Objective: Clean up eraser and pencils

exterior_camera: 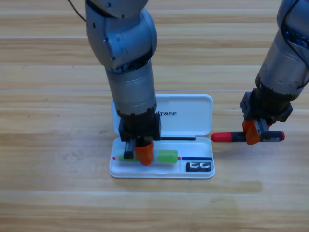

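The white case [186, 118] lies open at the table's middle, lid toward the back. My left gripper [140, 154] points straight down into its front tray and is shut on the green pencil [169, 155], which lies lengthwise in the tray with its middle hidden by the gripper. In the tray's right front corner sits the black eraser [199, 166]. To the right of the case, my right gripper [253, 133] is shut on the middle of the red-and-black pencil [226, 137]. That pencil is level, with its red end pointing at the case.
The left arm's thick grey forearm [128, 72] stands over the left half of the case lid and hides it. Bare wooden table [58, 159] surrounds the case on all sides.
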Tool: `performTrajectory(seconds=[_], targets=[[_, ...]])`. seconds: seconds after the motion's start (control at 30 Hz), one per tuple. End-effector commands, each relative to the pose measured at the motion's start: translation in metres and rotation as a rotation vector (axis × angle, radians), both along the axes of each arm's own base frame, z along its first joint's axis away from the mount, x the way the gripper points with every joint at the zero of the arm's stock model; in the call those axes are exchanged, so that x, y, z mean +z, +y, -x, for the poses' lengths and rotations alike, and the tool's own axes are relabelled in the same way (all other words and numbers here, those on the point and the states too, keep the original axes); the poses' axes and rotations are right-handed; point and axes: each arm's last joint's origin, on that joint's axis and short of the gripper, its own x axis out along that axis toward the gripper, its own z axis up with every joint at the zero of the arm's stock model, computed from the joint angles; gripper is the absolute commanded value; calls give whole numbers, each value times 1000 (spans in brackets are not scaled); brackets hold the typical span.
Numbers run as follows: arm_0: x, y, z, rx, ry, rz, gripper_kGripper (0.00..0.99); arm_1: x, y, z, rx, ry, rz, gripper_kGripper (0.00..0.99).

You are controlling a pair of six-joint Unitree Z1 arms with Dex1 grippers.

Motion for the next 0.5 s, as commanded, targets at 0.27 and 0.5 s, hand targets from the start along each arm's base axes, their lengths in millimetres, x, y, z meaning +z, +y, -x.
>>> performTrajectory(seconds=[0.27,0.5], targets=[[-27,3,-5,36,54,-43,957,3,13,9,27,5,-9,0],[-28,3,-4,39,58,-46,990,4,14,7,27,-1,-14,0]])
